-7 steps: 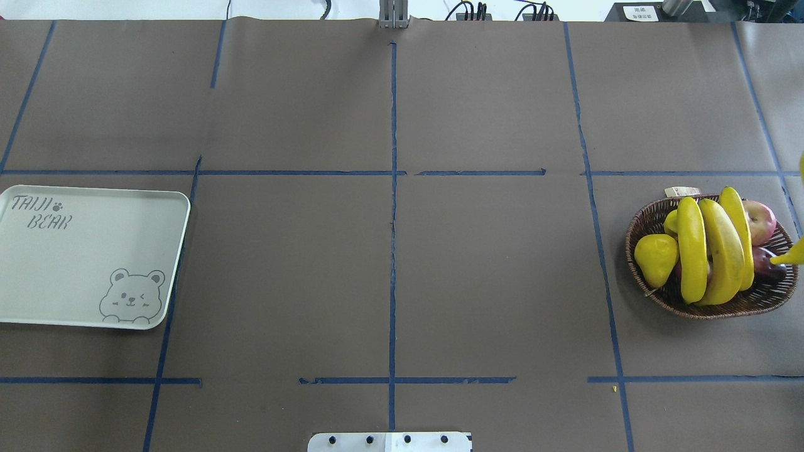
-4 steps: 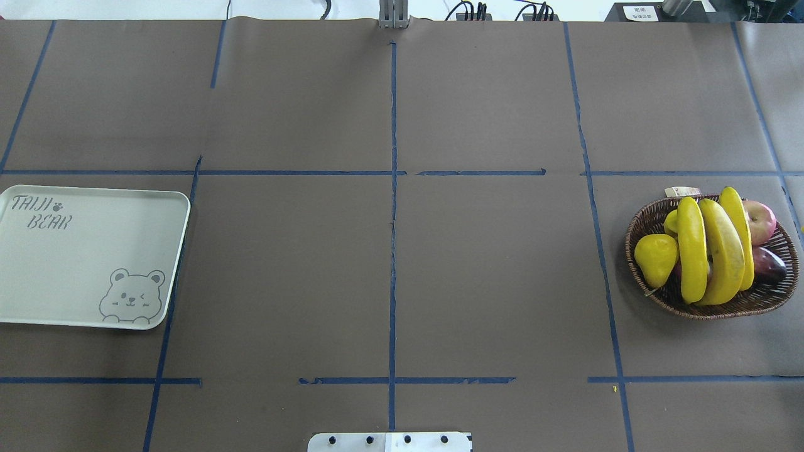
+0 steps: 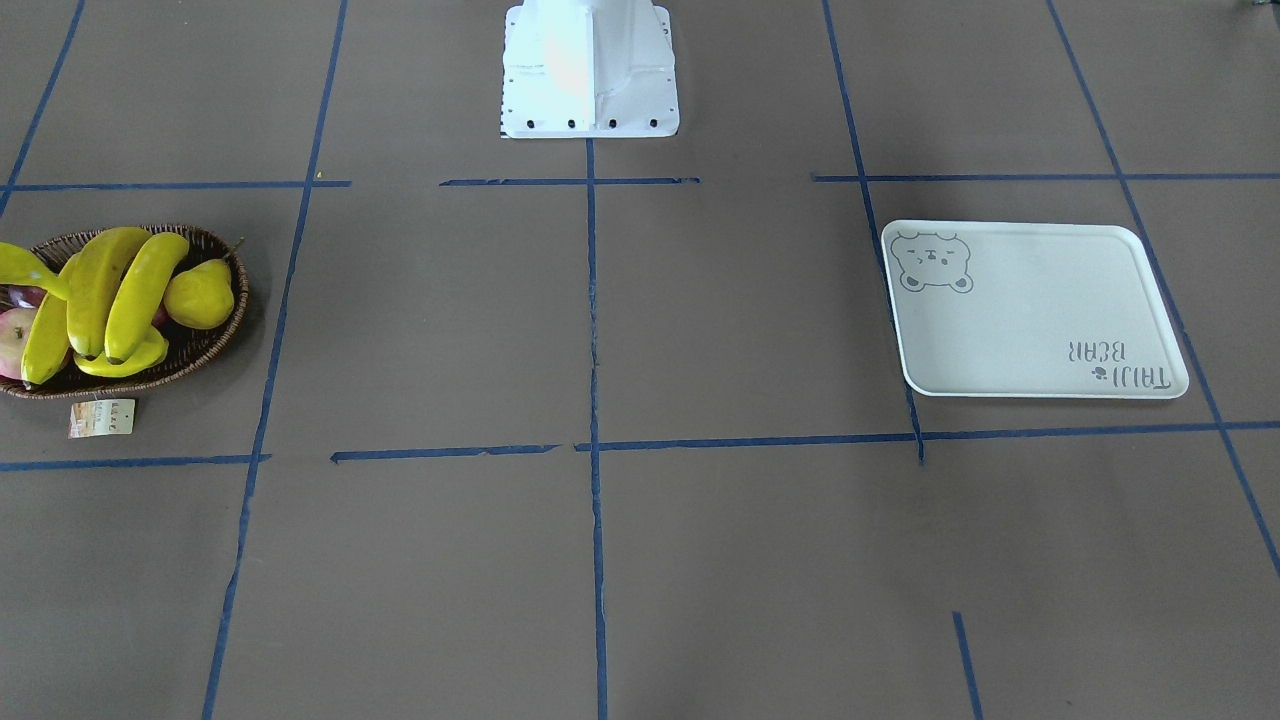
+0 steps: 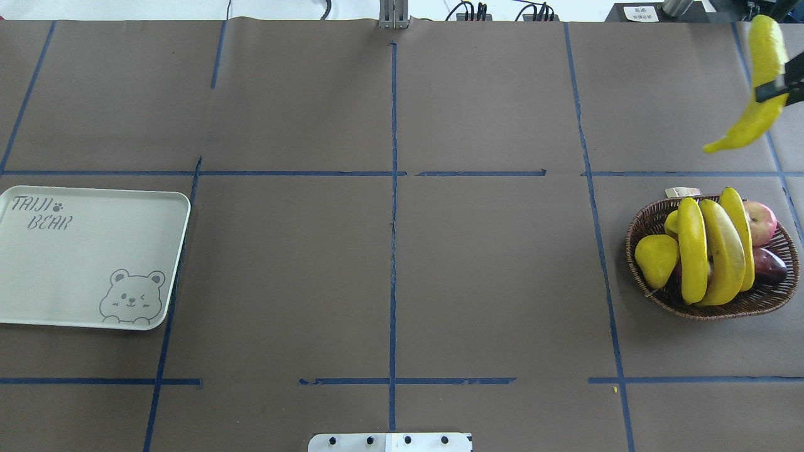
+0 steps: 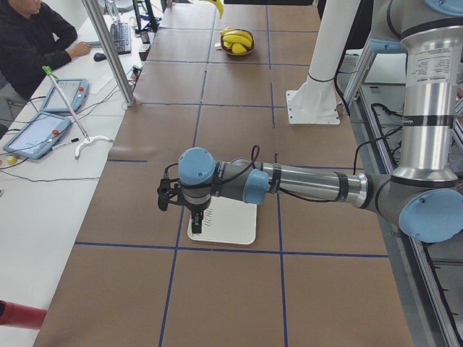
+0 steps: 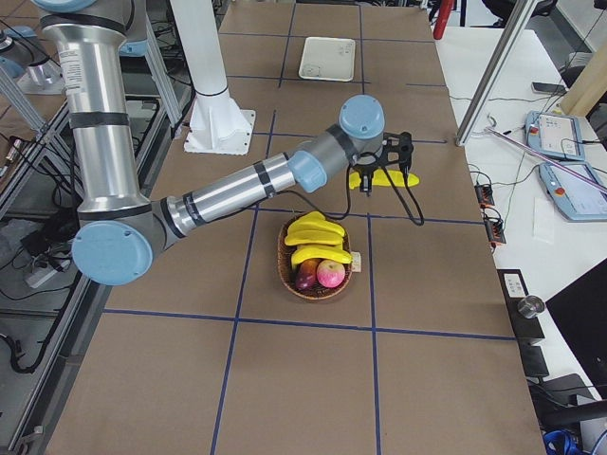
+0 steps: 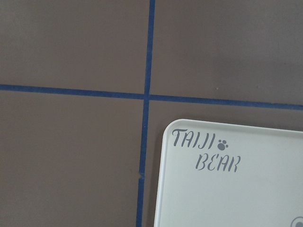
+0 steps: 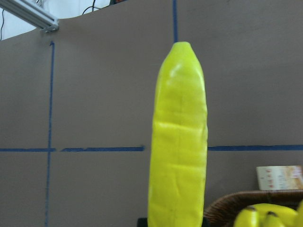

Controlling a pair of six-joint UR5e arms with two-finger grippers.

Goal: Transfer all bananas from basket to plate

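The right tool (image 4: 767, 93) is clamping one banana (image 8: 180, 142) across its middle, carrying it in the air beyond the wicker basket (image 4: 641, 226). Three more bananas (image 4: 716, 251) are lying in the basket, well apart from the white plate (image 4: 94, 257). The left tool (image 5: 181, 199) is hanging over the plate's corner; open or closed, I cannot tell. The banana is looking light, stiff and glossy, so probably slippery, and a mid-body hold seems best. A moment earlier, the overhead view was showing no carried banana.

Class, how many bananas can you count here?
4. Three bananas lie side by side atop the basket; the fourth banana hangs in the fingers of the right gripper, in the air beyond it. Others may be hidden underneath.
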